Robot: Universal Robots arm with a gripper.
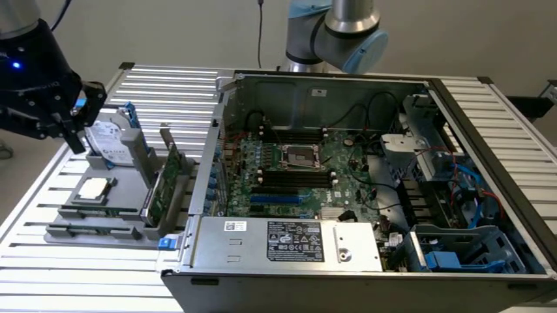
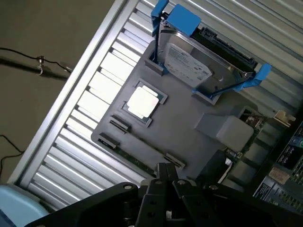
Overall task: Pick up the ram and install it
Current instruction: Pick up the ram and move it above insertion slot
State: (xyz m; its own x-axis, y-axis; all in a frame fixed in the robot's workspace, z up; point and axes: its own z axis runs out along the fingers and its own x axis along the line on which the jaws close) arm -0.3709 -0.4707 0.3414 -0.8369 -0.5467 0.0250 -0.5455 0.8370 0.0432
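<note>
Our end effector (image 2: pixel 164 171), fingers together and empty, hovers over the tray (image 2: pixel 180 127) where the ram (image 2: pixel 131 160) stands on edge, at nine o'clock of the open case (image 1: pixel 314 98). We judge a skewed descent could clip the hard drive (image 2: pixel 189 61).

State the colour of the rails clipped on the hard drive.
Blue rails on the silver hard drive; clearest in the wrist view.

Ram (image 1: pixel 98 211): long, narrow green stick with dark parts along it. It sits lengthwise, roughly level, in the grey holder at lower left of the exterior frame, outside the computer case, nothing gripping it.
</note>
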